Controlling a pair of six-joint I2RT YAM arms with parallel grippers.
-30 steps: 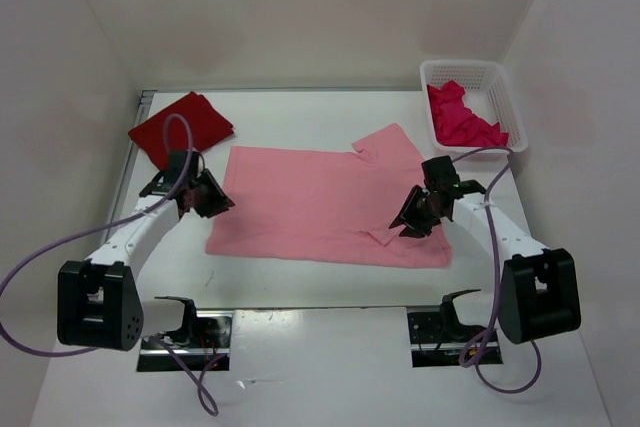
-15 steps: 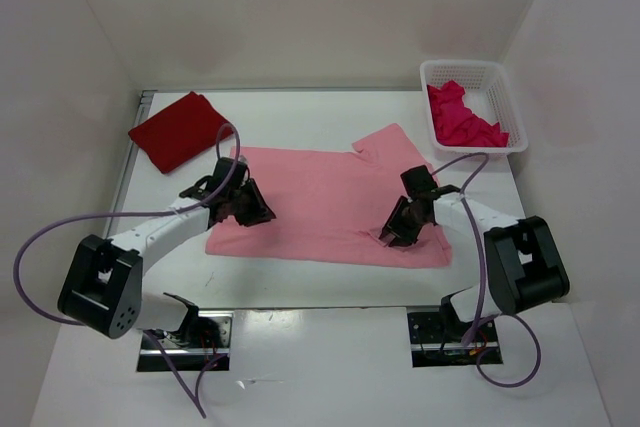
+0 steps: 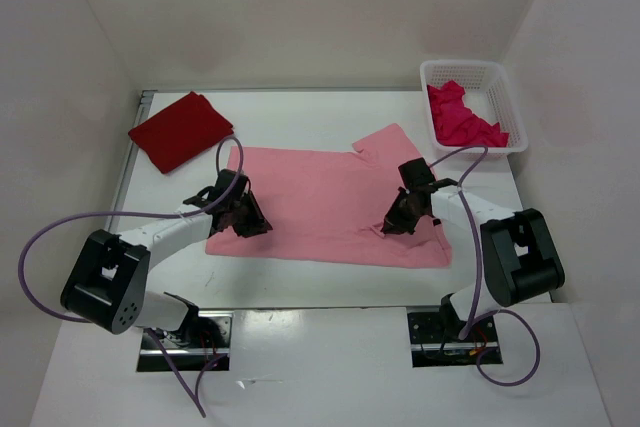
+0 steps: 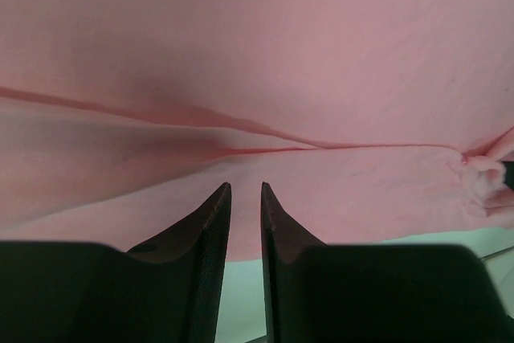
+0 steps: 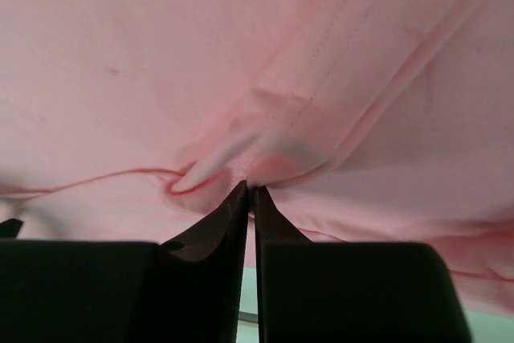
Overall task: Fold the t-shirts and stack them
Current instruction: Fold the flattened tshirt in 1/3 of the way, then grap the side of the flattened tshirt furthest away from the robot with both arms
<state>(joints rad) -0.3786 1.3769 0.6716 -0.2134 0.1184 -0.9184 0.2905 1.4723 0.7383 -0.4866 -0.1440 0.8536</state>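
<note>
Sitting crumpled in white basket (image 3: 506, 97): crimson-magenta shirt (image 3: 460, 119).

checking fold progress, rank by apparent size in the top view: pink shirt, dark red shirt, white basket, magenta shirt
1. pink shirt
2. white basket, dark red shirt: too alike to rank
3. magenta shirt, bunched

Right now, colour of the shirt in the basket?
Crimson-magenta; the shirt shows best in the top external view.
</note>
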